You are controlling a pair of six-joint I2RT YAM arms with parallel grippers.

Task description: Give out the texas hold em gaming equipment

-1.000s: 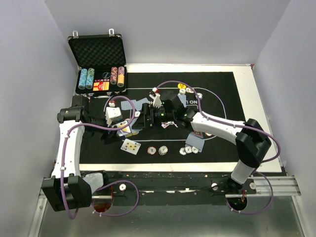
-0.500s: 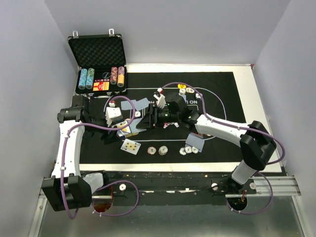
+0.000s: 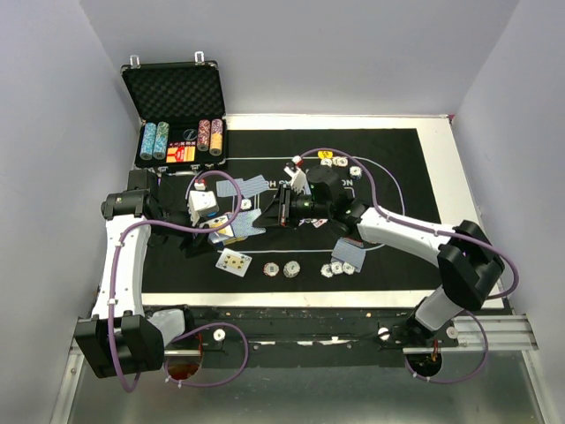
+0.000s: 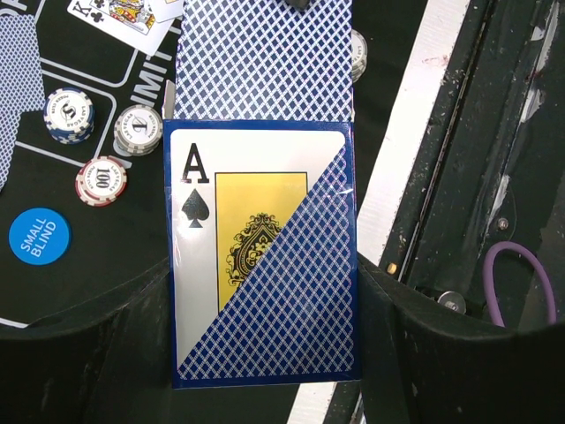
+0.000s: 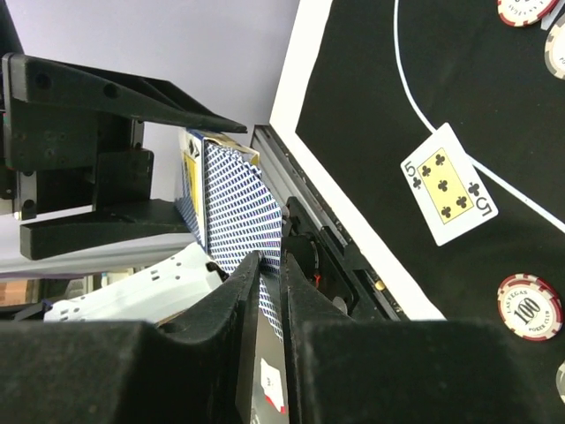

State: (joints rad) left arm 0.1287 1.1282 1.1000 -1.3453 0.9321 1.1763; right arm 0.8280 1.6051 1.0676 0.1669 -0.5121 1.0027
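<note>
White walls close in a tabletop [image 3: 461, 190] covered by a black poker mat [image 3: 393, 190]. At its far left corner an open foam-lined case [image 3: 175, 93] holds rows of chips [image 3: 155, 140] on their sides.

Near the left side of the mat, the left tool [image 4: 265, 353] is clenched on a deck of blue-backed cards [image 4: 265, 256]. Its two dark fingers [image 4: 115, 353] press the long edges, and an ace of spades shows on the face.

The right arm reaches across from the right. The right tool [image 5: 269, 300] has its fingers [image 5: 234, 291] pinched nearly together on a single blue-backed card [image 5: 240, 199], which stands at the end of the deck. From above, this card [image 3: 252, 217] lies between the two tools.

Loose on the mat are:
- A face-up five of clubs [image 5: 448, 183].
- A red-edged chip marked 100 [image 5: 530, 306].
- Three chips in a cluster [image 4: 100, 179].
- A blue round button reading SMALL BLIND [image 4: 39, 236].

Two more chips [image 3: 281, 268] sit near the front edge of the mat, beside a face-up card [image 3: 234, 261].
</note>
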